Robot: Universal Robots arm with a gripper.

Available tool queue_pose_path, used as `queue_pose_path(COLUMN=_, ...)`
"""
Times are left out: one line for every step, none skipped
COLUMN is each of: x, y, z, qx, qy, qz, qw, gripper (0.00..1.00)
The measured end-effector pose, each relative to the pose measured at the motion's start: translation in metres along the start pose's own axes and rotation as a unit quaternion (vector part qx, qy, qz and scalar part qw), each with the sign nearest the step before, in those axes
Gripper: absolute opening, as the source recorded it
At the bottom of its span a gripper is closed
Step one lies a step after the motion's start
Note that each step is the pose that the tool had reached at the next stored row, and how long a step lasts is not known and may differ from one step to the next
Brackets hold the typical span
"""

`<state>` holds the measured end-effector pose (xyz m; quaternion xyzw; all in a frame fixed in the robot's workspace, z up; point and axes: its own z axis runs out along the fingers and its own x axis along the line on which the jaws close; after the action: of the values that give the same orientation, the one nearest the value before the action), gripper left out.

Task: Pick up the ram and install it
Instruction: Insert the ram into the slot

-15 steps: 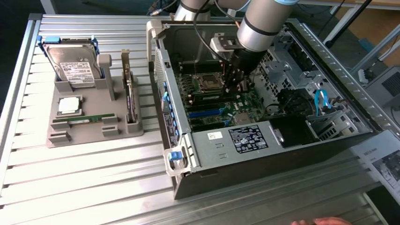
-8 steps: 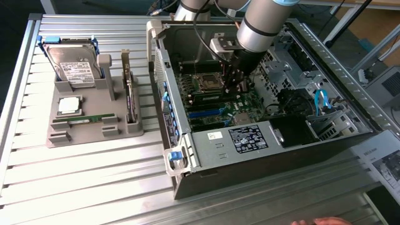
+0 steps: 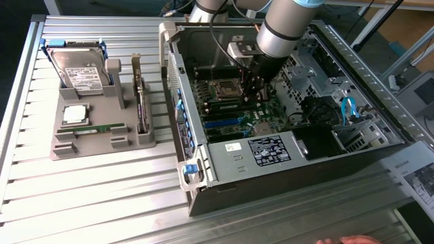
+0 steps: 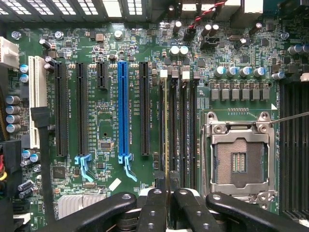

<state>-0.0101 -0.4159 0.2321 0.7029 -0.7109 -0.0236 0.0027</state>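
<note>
My gripper (image 3: 256,95) reaches down into the open computer case (image 3: 203,168), just above the motherboard (image 3: 230,109) beside the processor socket (image 3: 224,90). In the wrist view the gripper (image 4: 168,186) is shut on the ram (image 4: 166,130). The ram shows edge-on as a thin pale line running along the memory slot (image 4: 162,116) nearest the black expansion slots. It lines up with that slot, but I cannot tell whether it is seated. White latches (image 4: 163,73) mark the far ends of the memory slots.
A grey holder (image 3: 68,147) at the exterior view's left carries a hard drive (image 3: 81,71), a silver processor (image 3: 74,114), a thin green board (image 3: 91,130) lying flat and an upright card (image 3: 141,101). Case walls, cables (image 3: 349,109) and a hand (image 3: 346,240) at the front edge surround the work.
</note>
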Motion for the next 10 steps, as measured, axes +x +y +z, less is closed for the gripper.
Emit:
queue_pose_path(x=0.0000, y=0.0000, z=0.0003, qx=0.0000, qy=0.0000, qz=0.000, qw=1.0000, gripper=0.12)
queue_pose_path(x=0.0000, y=0.0000, z=0.0006, qx=0.0000, qy=0.0000, qz=0.000, qw=1.0000, gripper=0.12)
queue_pose_path(x=0.0000, y=0.0000, z=0.0009, qx=0.0000, qy=0.0000, qz=0.000, qw=1.0000, gripper=0.12)
queue_pose_path(x=0.0000, y=0.0000, z=0.0011, qx=0.0000, qy=0.0000, qz=0.000, qw=1.0000, gripper=0.12)
queue_pose_path(x=0.0001, y=0.0000, z=0.0011, qx=0.0000, qy=0.0001, qz=0.000, qw=1.0000, gripper=0.12)
queue_pose_path(x=0.0000, y=0.0000, z=0.0011, qx=0.0000, qy=0.0000, qz=0.000, qw=1.0000, gripper=0.12)
queue_pose_path(x=0.0000, y=0.0000, z=0.0012, qx=0.0000, qy=0.0000, qz=0.000, qw=1.0000, gripper=0.12)
queue_pose_path(x=0.0000, y=0.0000, z=0.0012, qx=0.0000, qy=0.0000, qz=0.000, qw=1.0000, gripper=0.12)
queue_pose_path(x=0.0000, y=0.0000, z=0.0012, qx=0.0000, qy=0.0000, qz=0.000, qw=1.0000, gripper=0.12)
queue_pose_path(x=0.0000, y=0.0000, z=0.0012, qx=0.0000, qy=0.0000, qz=0.000, qw=1.0000, gripper=0.12)
